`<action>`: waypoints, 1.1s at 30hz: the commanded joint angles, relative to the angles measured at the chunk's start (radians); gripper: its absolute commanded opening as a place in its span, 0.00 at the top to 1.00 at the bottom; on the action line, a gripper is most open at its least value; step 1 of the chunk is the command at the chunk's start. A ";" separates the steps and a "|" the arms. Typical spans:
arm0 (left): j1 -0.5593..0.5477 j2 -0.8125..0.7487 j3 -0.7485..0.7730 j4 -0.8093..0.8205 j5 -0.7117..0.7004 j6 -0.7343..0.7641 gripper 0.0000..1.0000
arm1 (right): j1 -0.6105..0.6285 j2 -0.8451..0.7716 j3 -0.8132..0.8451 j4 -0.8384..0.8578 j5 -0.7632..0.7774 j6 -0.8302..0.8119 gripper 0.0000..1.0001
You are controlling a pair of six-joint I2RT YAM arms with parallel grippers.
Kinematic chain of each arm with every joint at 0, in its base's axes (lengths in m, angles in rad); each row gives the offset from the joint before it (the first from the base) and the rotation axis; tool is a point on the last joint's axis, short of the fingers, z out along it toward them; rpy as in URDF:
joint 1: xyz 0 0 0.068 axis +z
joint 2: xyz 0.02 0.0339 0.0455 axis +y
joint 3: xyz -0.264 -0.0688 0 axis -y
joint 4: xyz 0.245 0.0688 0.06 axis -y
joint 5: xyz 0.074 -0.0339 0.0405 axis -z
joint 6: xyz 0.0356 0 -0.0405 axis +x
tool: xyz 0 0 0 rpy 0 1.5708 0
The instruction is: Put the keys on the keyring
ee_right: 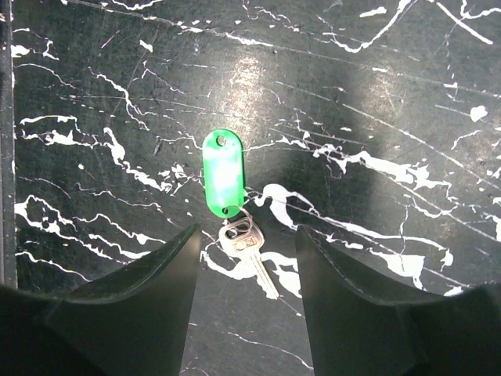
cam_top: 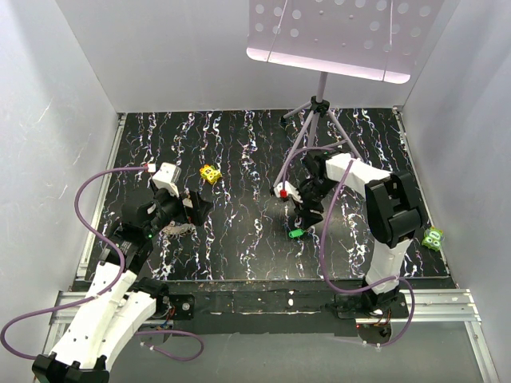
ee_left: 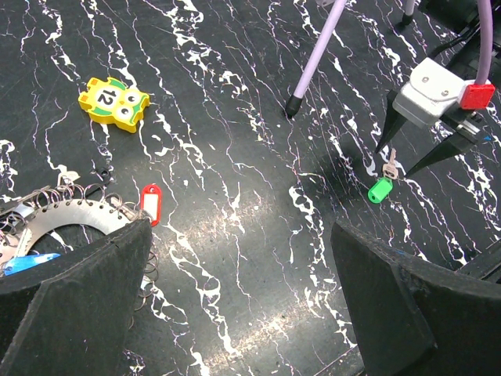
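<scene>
A silver key (ee_right: 249, 252) on a green plastic tag (ee_right: 222, 172) lies flat on the black marbled table. My right gripper (ee_right: 246, 262) is open just above it, one finger on each side of the key, not touching it. It shows in the top view (cam_top: 296, 233) and in the left wrist view (ee_left: 380, 189), under the right gripper (cam_top: 301, 217). The silvery keyring (ee_left: 74, 215) lies at the left with a red tag (ee_left: 149, 204) and a blue tag (ee_left: 30, 262) by it. My left gripper (ee_left: 243, 301) is open and empty, beside the ring (cam_top: 177, 229).
A yellow block marked 12 (ee_left: 113, 102) lies behind the ring, also in the top view (cam_top: 210, 173). A grey tripod stand (cam_top: 320, 108) with purple legs (ee_left: 315, 55) stands at the back. A green block (cam_top: 433, 237) sits by the right wall.
</scene>
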 commanded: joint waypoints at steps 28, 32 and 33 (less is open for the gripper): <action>-0.003 -0.003 0.028 0.010 0.007 0.008 0.00 | 0.047 0.027 -0.023 -0.022 0.051 -0.031 0.56; -0.003 -0.004 0.027 0.008 0.005 0.008 0.00 | 0.047 0.023 -0.023 -0.027 0.051 -0.030 0.60; -0.003 -0.006 0.028 0.008 0.005 0.008 0.00 | 0.047 0.021 -0.024 -0.029 0.049 -0.030 0.60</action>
